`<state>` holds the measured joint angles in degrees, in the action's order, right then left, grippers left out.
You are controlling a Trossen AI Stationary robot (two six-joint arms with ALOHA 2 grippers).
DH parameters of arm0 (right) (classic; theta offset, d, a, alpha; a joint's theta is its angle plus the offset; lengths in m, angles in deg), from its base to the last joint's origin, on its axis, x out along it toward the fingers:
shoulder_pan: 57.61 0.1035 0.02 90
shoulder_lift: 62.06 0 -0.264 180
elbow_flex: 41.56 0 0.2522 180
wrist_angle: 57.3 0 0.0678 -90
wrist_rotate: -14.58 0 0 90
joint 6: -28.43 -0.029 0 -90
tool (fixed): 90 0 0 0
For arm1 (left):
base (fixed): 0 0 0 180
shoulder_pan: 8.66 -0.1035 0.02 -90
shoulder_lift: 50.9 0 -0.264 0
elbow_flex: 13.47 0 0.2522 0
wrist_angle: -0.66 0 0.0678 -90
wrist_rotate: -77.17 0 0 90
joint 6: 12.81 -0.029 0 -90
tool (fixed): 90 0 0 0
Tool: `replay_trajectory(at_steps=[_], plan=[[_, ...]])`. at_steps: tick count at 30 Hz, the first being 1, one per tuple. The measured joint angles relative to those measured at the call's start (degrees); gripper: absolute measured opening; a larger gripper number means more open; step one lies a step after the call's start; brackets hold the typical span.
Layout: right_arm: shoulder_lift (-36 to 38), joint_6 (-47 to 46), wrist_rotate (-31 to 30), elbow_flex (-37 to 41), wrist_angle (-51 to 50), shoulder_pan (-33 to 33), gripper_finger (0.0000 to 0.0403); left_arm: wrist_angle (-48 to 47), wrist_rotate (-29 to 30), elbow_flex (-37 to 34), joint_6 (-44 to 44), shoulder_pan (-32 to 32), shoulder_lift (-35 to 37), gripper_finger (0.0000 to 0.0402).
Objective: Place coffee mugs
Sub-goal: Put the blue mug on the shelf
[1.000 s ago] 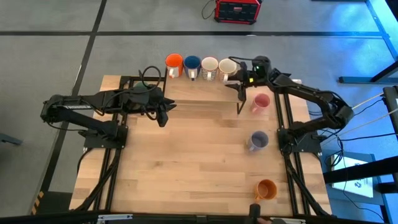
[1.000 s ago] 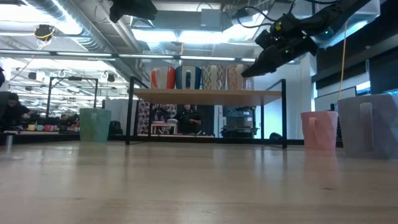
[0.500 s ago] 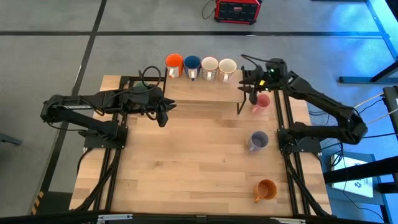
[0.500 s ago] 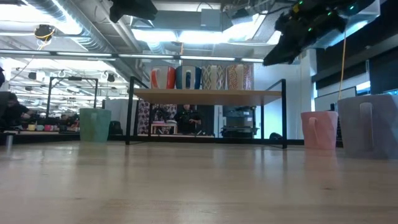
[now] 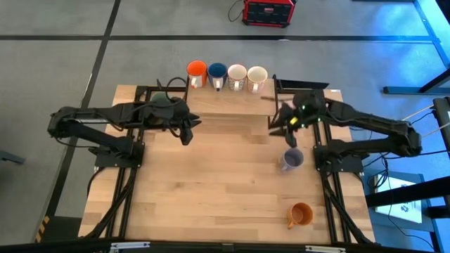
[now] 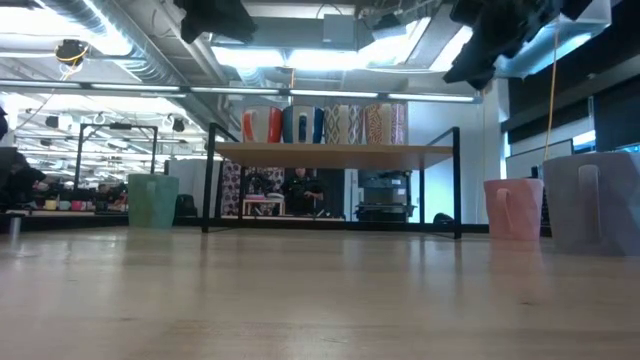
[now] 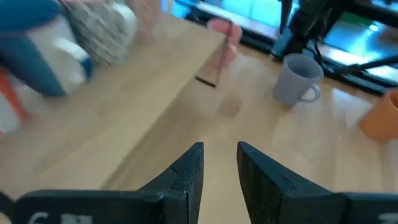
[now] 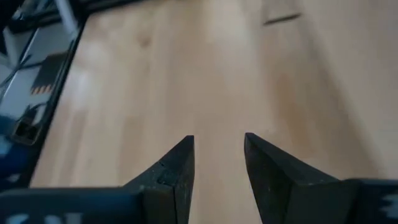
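Observation:
Four coffee mugs stand in a row on the raised shelf [image 5: 225,105] at the far edge: orange-red [image 5: 196,70], dark blue [image 5: 216,72], white [image 5: 237,73] and cream [image 5: 256,74]. On the table's right side stand the lavender mug [image 5: 292,159] and the amber mug [image 5: 301,214]. The pink mug [image 6: 514,208] and the sage green mug [image 6: 153,200] show in the low view. My right gripper [image 8: 217,162] hangs open and empty above the shelf's right end, over the pink mug. My left gripper [image 7: 219,155] waits open and empty above the shelf's left part.
The shelf's black frame posts [image 6: 457,180] stand on the table at the far side. Bare wooden table [image 5: 218,183] spreads across the middle and near side. A red box [image 5: 268,11] sits on the floor beyond the table.
My right gripper has drawn back from the cream mug on the shelf, going toward the table's near right and up, and has rolled as it went. Its fingers have stayed open. The four mugs on the shelf have kept their places.

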<state>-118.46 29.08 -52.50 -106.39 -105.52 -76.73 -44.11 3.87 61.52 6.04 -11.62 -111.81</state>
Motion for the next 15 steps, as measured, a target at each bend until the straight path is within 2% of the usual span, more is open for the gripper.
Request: replay_trajectory(at_steps=[4, 7, 11, 15], plan=[[-0.06, -8.26, -3.37, 0.02, -3.28, 7.9, 0.0127, 0.05, -3.91, 0.0, 0.02, 0.67, -0.99, 0.0091], [-0.07, -17.93, -4.81, 0.02, -6.32, 13.45, 0.0127, 0.18, -4.35, 0.0, -0.5, 2.11, -1.02, 0.0091], [-0.08, -33.73, -6.56, 0.02, -11.18, 19.7, 0.0127, -0.48, -4.41, 0.0, -1.71, 4.41, -0.92, 0.0091], [-0.07, -51.64, -10.89, 0.02, -16.79, 23.71, 0.0127, -4.24, -6.47, 0.0, -1.11, 8.07, -0.2, 0.0091]])
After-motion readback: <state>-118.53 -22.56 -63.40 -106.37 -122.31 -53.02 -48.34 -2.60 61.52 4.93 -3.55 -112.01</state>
